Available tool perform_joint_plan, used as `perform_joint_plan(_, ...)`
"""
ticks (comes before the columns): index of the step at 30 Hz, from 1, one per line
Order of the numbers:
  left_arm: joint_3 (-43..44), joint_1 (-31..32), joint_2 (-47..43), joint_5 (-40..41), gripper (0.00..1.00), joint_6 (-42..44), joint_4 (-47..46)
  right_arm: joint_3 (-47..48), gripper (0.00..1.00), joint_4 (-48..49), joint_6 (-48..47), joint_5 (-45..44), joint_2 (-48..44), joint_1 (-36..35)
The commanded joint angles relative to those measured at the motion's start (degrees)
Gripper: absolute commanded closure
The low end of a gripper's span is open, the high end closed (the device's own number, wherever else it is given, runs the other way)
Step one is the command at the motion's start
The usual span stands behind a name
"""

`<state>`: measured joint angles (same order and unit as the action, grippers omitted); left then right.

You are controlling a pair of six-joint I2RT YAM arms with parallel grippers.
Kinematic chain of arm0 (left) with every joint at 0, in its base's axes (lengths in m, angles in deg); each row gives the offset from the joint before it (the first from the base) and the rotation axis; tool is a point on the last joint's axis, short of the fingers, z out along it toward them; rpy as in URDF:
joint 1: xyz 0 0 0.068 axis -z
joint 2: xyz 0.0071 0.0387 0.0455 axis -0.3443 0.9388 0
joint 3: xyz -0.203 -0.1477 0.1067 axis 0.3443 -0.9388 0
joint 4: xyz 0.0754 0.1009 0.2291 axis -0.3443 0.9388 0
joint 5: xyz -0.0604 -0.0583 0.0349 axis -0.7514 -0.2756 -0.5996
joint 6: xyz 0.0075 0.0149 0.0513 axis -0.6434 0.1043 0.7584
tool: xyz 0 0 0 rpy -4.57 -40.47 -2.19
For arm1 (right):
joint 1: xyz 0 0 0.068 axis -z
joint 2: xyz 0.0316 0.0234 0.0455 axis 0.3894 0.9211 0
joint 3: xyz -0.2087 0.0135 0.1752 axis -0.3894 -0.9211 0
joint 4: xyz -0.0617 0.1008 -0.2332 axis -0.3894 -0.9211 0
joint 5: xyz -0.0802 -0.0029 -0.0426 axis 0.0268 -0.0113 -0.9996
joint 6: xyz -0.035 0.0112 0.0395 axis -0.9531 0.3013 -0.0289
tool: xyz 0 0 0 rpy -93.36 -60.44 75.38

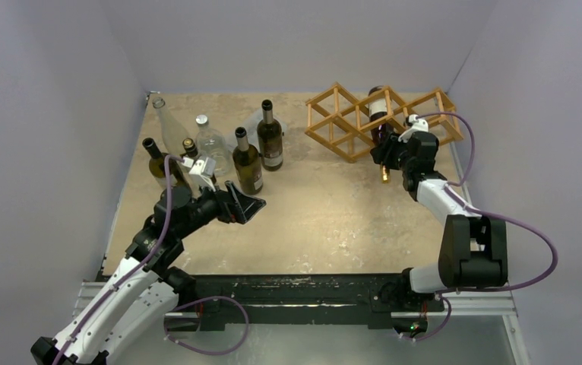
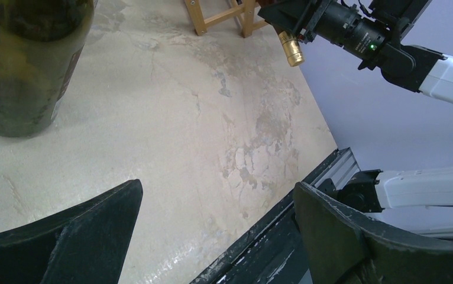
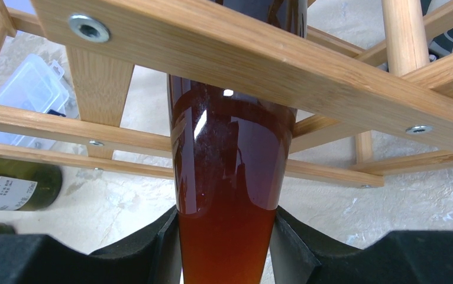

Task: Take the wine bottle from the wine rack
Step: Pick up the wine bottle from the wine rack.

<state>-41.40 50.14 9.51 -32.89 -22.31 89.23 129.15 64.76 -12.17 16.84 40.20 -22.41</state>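
R gripper [image 3: 227, 254] clamped on the neck of the wine bottle [image 3: 230, 160], pads touching both sides. Bottle lies thru a mid cell of the wine rack [image 1: 332, 122], at 1 o'clock in my top view, gold cap [image 1: 384, 175] pointing to 6. L gripper [image 1: 244, 205] spread wide, holding nothing, over the tabletop [image 1: 318, 220], just at 6 of the standing bottles [image 1: 248, 161] at 11 o'clock.

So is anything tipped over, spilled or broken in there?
No, nothing looks wrong. The wine bottle lies on its side, but only because it rests in the wine rack, with the right gripper shut on its neck. The other bottles stand upright, and I see no spill.
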Motion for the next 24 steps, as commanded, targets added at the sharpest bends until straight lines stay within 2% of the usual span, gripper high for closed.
perform_joint_plan(1, 0.3, -0.4, -0.9, 0.7, 0.00, -0.9, -1.2, -0.8, 1.00, 1.8, 2.0, 3.1, -4.6, 0.3)
perform_joint_plan(24, 0.5, -0.4, -2.7, 0.2, 0.00, -1.1, 0.1, -3.6, 1.00, 4.3, 2.4, 8.5, -12.3, 1.9)
